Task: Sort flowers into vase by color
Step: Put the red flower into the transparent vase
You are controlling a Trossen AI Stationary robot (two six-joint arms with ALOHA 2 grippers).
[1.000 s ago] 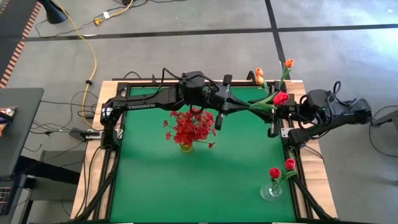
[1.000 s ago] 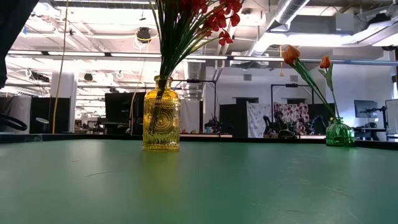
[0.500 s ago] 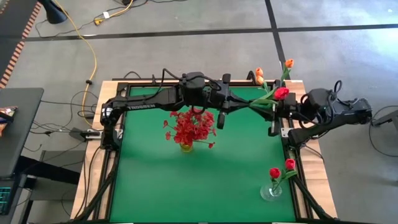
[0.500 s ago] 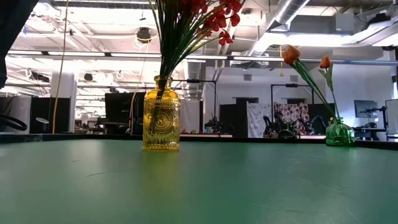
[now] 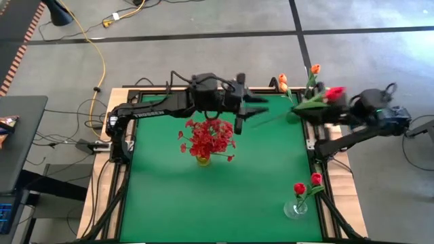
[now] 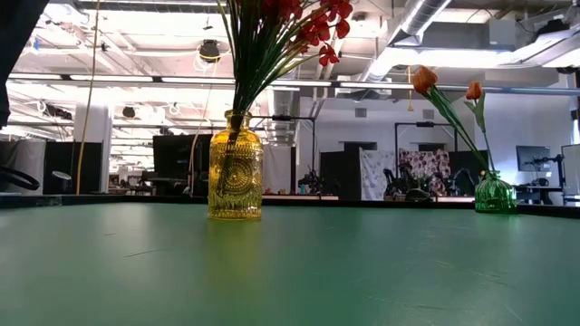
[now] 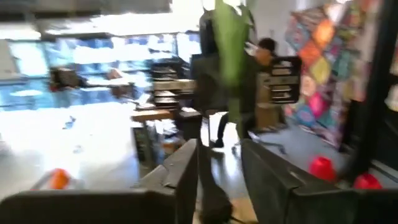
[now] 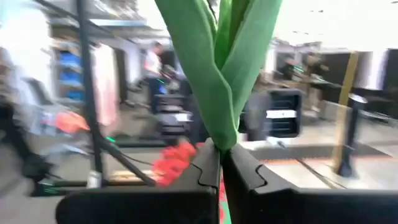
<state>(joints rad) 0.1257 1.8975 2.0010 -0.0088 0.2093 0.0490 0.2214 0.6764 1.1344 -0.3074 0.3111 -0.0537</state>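
Observation:
A red-pink tulip flower (image 5: 334, 93) on a long green stem hangs over the table's far right part, with my right gripper (image 5: 310, 110) shut on it. My left gripper (image 5: 252, 108) stands open at the far middle, beside the stem's free lower end (image 5: 263, 120); whether it touches the stem, I cannot tell. A yellow vase (image 6: 235, 167) holds bushy red sprigs (image 5: 207, 137). Orange tulips (image 5: 283, 80) stand in a green vase (image 6: 495, 193) at the far right. Two red-pink tulips (image 5: 307, 184) stand in a clear vase (image 5: 296, 207) near the front right. My right gripper pinches the flower between its two fingers (image 8: 205, 168), where the green leaves join the stem (image 8: 219, 142). The fingers lie level, coming from the table's right, across the stem. The flower is lifted clear and tilted, bud toward the right, lower stem slanting toward my left gripper.
Bare green table top (image 5: 258, 176) lies in the middle and front. The table's frame rails (image 5: 324, 196) run along the right edge. In the low view, an open workshop room lies behind the table.
My left gripper has opened and let go of the stem. My right gripper has taken the flower and drawn back toward the table's right edge, carrying it. The bud has swung right and toward the far edge, and the stem's lower end trails near my left gripper.

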